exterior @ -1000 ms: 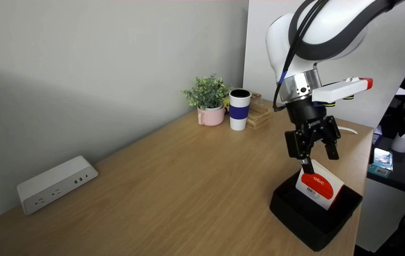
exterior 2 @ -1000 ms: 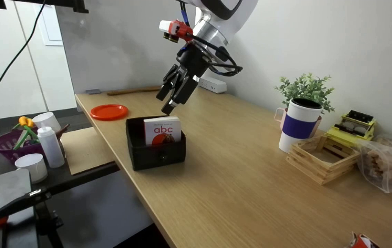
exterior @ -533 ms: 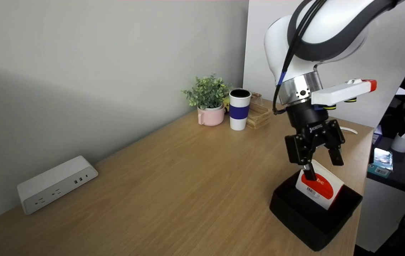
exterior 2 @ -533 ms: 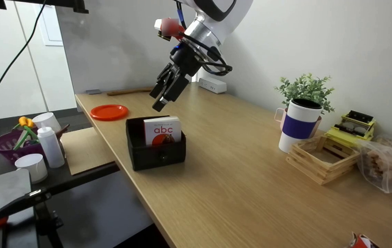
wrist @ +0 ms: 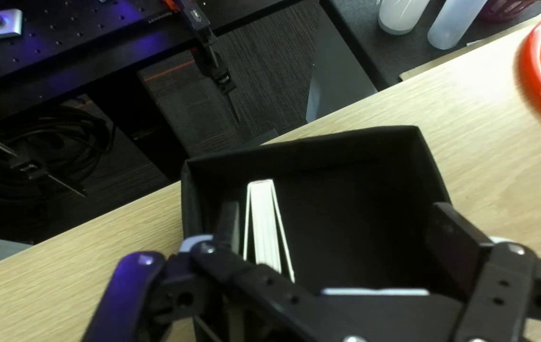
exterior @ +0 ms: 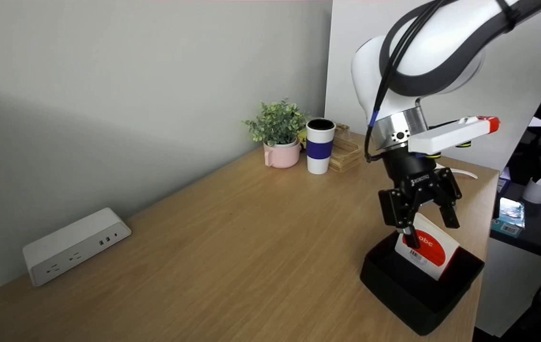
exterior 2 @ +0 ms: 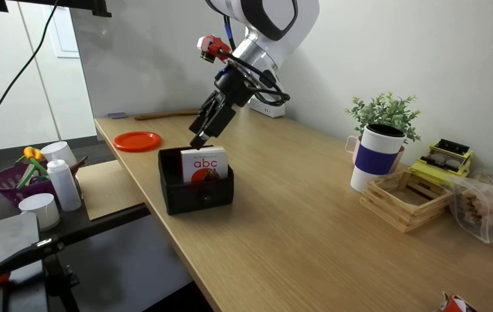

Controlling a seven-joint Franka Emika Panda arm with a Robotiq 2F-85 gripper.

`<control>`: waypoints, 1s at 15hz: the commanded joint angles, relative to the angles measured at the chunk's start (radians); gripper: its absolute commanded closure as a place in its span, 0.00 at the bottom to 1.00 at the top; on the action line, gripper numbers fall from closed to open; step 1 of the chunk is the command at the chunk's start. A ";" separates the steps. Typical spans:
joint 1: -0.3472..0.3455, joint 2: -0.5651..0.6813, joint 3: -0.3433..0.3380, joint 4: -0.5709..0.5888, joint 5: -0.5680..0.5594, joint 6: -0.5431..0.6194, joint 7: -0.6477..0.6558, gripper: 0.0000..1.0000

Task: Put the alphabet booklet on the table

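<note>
Grey-banded white arm (exterior: 451,43), black cables (exterior: 396,59)

In an exterior view the arm (exterior: 441,45) slants from upper right, its claw (exterior: 431,231) pointing down, fingers (exterior: 450,217) well apart.

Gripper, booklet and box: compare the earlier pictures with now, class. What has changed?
In an exterior view, the gripper has moved left and down, toward the box. Its jaws stayed open; nothing was taken hold of or let go. The booklet is still in the box, and the box has not moved on the table.
</note>
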 commanded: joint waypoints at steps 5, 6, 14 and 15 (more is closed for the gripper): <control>0.019 0.048 -0.029 -0.037 0.011 0.067 0.082 0.00; 0.020 0.051 -0.031 -0.038 0.010 0.069 0.089 0.00; 0.020 0.060 -0.036 -0.040 0.009 0.080 0.113 0.35; 0.020 0.061 -0.036 -0.039 0.009 0.081 0.115 0.43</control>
